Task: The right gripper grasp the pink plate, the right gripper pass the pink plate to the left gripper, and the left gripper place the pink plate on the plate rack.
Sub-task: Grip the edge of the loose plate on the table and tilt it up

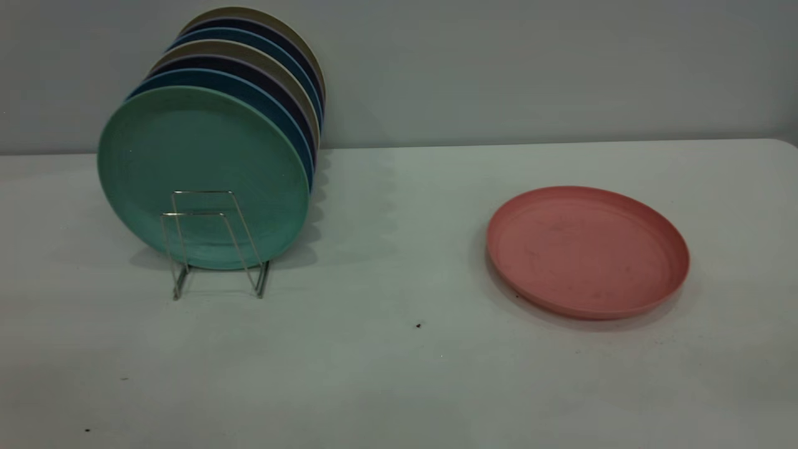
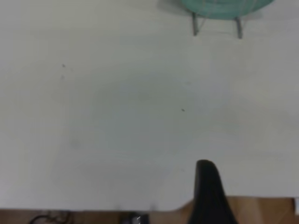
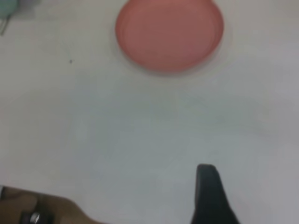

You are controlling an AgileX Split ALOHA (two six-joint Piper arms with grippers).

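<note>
The pink plate [image 1: 587, 251] lies flat on the white table at the right, rim up; it also shows in the right wrist view [image 3: 169, 33]. The plate rack [image 1: 215, 243] stands at the left and holds several upright plates, the teal-green plate [image 1: 202, 176] in front; its feet show in the left wrist view [image 2: 216, 25]. Neither gripper shows in the exterior view. The left gripper [image 2: 205, 169] shows only as a black tip near the table's front edge, far from the rack. The right gripper [image 3: 207, 171] shows only as a black tip above bare table, well short of the pink plate.
The rack's front wire loops stand free ahead of the teal-green plate. Blue, dark and beige plates fill the slots behind it. The table's front edge [image 2: 140, 207] and the wood floor show below the left gripper. A grey wall rises behind the table.
</note>
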